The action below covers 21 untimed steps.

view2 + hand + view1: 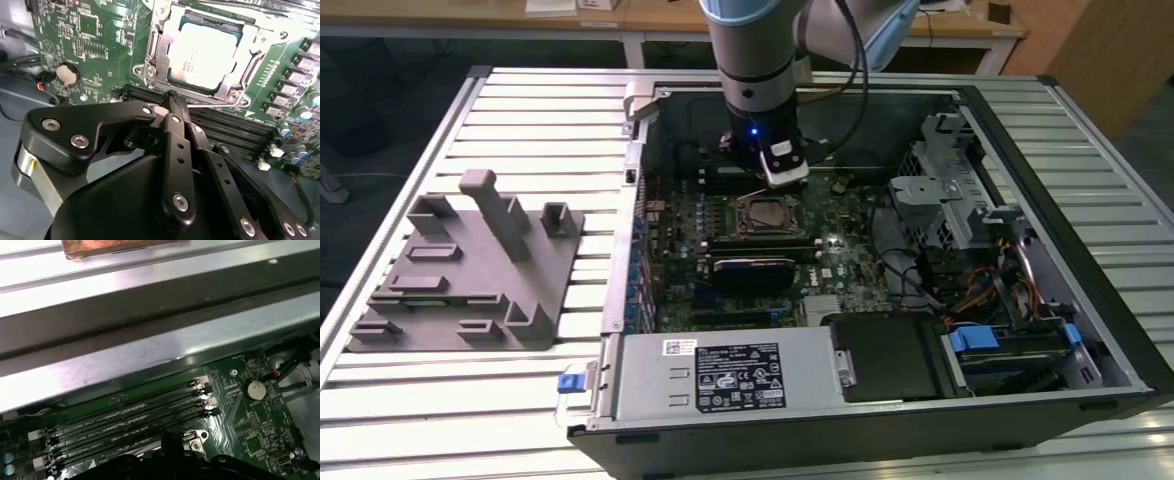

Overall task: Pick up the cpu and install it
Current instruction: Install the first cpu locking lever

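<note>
Silver-grey ribbed metal forms the counter (440, 400), its long slats running across the exterior view. An open black computer case (1067, 150) lies flat on it, showing a green motherboard (847, 265) and a metal power supply (720, 375) along its near edge. To the exterior view's left, well apart from the case, sits a grey fixture (467, 275) with upright posts. Behind the counter stands a pale wooden desk (654, 18) over a dark floor.

The arm (754, 60) reaches down into the case. Its black hand (172, 97) hovers just beside the socket, fingertips pressed together and holding nothing. In the second wrist view, the cpu (202, 55) — silvery-white on top — lies seated inside the socket's metal frame (150, 55), flat against the board. Dark memory slots (125, 425) run alongside the socket, and a round coin battery (255, 389) sits near them.
</note>
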{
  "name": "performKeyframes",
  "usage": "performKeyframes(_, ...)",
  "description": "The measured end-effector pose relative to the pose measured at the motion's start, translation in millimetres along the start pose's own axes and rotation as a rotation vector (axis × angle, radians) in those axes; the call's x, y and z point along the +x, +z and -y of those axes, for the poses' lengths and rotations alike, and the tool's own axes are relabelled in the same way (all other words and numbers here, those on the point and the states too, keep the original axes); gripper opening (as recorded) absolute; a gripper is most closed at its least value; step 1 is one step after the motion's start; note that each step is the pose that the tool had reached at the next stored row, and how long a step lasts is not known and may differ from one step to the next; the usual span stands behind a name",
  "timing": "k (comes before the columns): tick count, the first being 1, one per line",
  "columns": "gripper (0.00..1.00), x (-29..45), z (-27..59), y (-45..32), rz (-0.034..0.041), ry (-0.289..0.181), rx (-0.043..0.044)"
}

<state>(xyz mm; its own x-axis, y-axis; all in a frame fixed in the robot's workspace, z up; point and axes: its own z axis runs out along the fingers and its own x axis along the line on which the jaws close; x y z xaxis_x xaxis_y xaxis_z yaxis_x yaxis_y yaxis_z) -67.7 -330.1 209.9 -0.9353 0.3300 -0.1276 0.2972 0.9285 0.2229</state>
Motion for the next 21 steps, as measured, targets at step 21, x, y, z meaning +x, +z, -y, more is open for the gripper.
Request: performKeyframes(21, 0.11, 10.2, -3.1, 7.9, 0.0236, 0.012, -0.0051)
